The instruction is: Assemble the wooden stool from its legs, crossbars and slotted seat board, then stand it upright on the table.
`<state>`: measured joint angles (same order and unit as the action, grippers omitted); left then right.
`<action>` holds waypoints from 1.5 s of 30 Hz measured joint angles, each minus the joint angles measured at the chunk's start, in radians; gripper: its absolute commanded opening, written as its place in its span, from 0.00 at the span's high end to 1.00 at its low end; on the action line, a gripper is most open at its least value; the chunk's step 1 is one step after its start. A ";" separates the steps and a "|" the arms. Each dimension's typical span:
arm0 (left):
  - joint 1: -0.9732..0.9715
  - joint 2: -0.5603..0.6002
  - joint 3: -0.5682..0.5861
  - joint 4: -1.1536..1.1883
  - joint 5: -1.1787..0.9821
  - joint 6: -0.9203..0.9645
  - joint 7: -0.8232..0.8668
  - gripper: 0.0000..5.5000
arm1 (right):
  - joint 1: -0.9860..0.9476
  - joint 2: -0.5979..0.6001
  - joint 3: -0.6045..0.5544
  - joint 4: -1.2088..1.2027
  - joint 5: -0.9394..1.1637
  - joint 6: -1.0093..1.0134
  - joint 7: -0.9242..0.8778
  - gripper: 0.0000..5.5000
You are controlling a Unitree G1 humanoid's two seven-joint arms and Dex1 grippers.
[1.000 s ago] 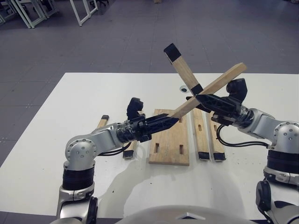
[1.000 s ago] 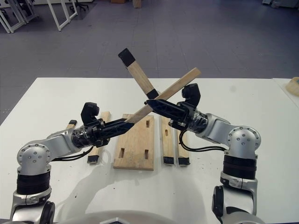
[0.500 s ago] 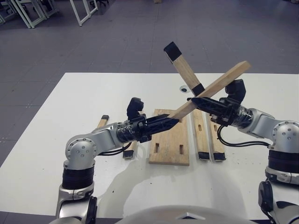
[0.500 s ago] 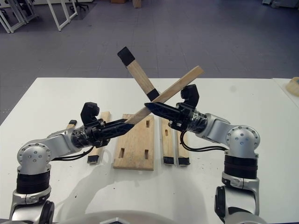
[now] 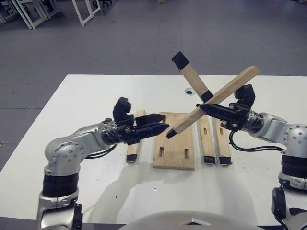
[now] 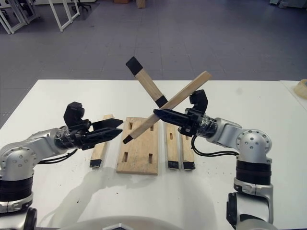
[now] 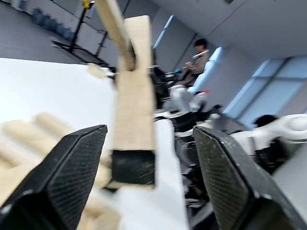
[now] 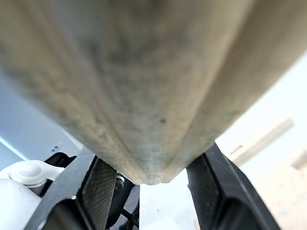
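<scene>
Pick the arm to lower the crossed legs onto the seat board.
Probably right: right gripper clamps the crossed legs above the seat board; left gripper is open, empty, off their lower end.

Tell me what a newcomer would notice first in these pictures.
The eye goes first to the crossed wooden legs, an X held in the air above the table by the right tool, which is shut on them near the crossing. The left tool is open close to the X's lower black-tipped end. Beneath them the slotted seat board lies flat on the table.
</scene>
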<state>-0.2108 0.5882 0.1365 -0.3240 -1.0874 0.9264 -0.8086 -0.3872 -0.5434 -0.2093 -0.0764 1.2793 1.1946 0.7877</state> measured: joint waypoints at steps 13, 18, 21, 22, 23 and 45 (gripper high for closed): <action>0.079 0.162 -0.563 -0.075 0.957 -0.415 0.081 0.40 | 0.055 -0.054 0.046 -0.002 -0.186 -0.080 0.089 0.63; 0.077 0.167 -0.613 -0.078 1.069 -0.466 0.073 0.40 | 0.065 -0.050 0.059 -0.014 -0.217 -0.093 0.089 0.63; 0.056 0.169 -0.646 -0.075 1.152 -0.475 0.071 0.40 | 0.066 -0.048 0.066 -0.024 -0.256 -0.137 0.090 0.63; 0.050 0.180 -0.649 -0.073 1.176 -0.485 0.071 0.40 | 0.066 -0.048 0.069 -0.022 -0.276 -0.162 0.089 0.63; 0.048 0.201 -0.647 -0.071 1.194 -0.496 0.071 0.40 | 0.064 -0.047 0.072 -0.014 -0.305 -0.188 0.086 0.63; 0.102 0.364 -0.536 0.051 1.223 -0.824 -0.086 0.40 | -0.279 0.051 0.356 0.528 -0.809 -0.606 0.357 0.63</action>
<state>-0.1093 0.9524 -0.3994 -0.2733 0.1358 0.1026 -0.8944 -0.6662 -0.4920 0.1471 0.4515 0.4706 0.5883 1.1444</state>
